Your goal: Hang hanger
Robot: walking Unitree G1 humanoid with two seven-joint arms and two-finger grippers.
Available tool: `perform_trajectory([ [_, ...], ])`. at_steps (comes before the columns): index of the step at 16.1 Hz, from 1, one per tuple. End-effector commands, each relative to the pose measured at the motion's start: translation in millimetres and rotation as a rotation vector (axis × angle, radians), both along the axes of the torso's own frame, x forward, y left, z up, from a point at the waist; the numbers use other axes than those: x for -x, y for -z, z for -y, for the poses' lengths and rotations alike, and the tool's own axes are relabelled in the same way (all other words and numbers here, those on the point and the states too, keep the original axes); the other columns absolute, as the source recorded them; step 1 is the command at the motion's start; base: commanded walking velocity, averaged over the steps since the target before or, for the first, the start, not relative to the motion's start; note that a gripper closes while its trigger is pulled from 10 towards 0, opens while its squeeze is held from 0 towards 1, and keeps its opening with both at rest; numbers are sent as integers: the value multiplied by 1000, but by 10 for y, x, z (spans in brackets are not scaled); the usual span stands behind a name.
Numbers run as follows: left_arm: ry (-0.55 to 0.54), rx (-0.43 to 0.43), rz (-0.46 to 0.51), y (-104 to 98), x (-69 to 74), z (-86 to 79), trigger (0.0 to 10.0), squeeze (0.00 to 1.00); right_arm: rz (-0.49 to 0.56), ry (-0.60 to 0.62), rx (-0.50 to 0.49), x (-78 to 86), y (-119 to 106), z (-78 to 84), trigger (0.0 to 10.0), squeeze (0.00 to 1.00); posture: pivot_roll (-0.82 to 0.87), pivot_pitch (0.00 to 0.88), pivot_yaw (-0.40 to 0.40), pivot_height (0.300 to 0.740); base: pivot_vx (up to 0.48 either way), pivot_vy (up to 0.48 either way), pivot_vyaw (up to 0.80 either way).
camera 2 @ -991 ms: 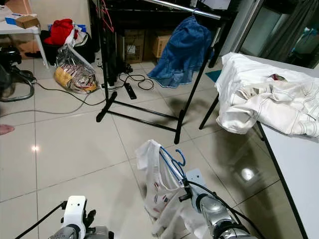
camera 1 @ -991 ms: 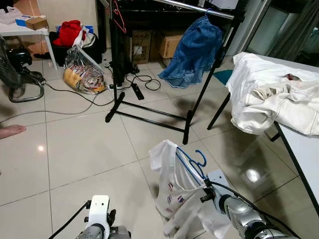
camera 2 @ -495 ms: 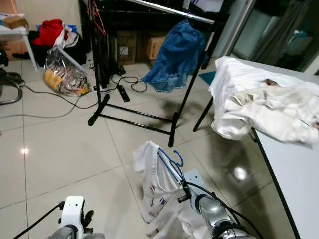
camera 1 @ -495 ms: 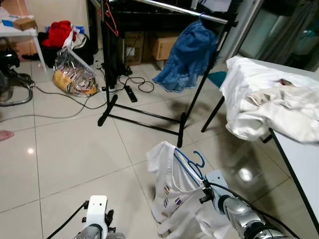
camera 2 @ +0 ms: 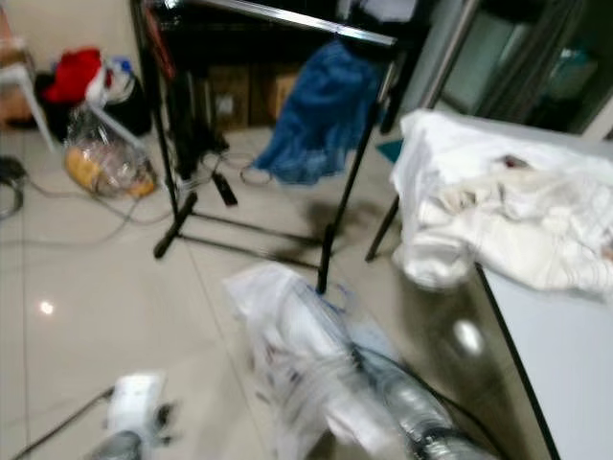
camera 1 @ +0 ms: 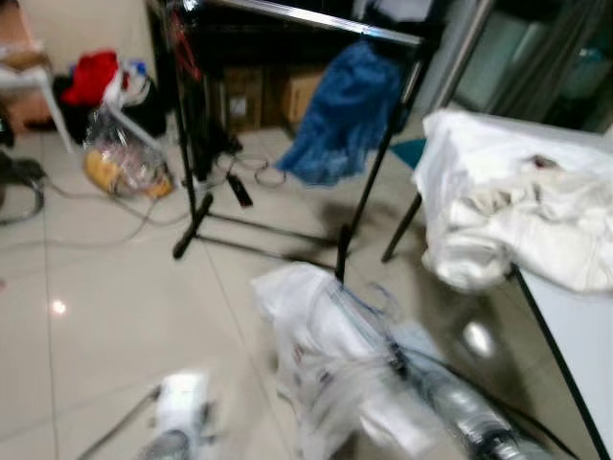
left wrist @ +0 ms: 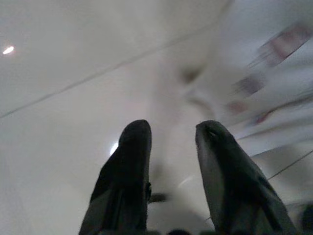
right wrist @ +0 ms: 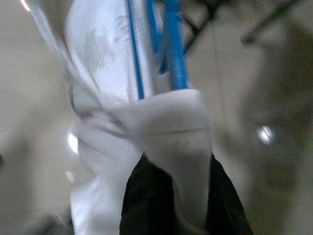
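The head views are blurred, so fine detail is lost. The right gripper (right wrist: pixel 168 161) holds the blue hanger (right wrist: pixel 173 44) with a white shirt (camera 1: pixel 316 331) draped on it, low in front of the robot over the tiled floor (camera 1: pixel 105 287). In the right wrist view its two black fingers (right wrist: pixel 142 196) stand on either side of a fold of white cloth, with the hanger's blue bars running out just beyond; the jaws are closed on cloth and hanger together. The left gripper (left wrist: pixel 171 132) points at the floor beside the shirt, its jaws apart and holding nothing.

The rack (camera 1: pixel 297 14) stands ahead, its top rail carrying a blue denim garment (camera 1: pixel 340 115). A table (camera 1: pixel 584 316) to the right bears a heap of white clothes (camera 1: pixel 517 211).

The load looks light. The hanger is thin and stiff but likely to flex a little, while the shirt is soft and will swing as the arm moves. With cloth between fingers and hanger, the grip may slip or let the hanger twist. A firm hold near the neck, just under the hook, would best keep the hook steady and free to go over the rail.
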State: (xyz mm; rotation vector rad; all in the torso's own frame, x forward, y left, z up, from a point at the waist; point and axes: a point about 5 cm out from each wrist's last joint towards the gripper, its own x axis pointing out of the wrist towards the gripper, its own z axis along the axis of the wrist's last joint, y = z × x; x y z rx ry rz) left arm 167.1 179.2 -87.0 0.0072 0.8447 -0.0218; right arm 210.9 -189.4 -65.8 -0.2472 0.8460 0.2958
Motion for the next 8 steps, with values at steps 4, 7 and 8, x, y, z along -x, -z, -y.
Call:
perform_trajectory([
  [4,-2,-30,-18,8,45,-116,10000,0,66,-10,-24,-173,-96,-117,10000,0,282,0,-141,740,471,0,0],
  [7,-1,-32,-18,8,45,-118,10000,0,67,-10,-25,-172,-95,-122,10000,0,282,0,-139,740,472,0,0],
  [8,0,-32,-19,9,48,-121,10000,0,69,-11,-26,-176,-98,-127,10000,0,282,0,-138,740,472,0,0],
])
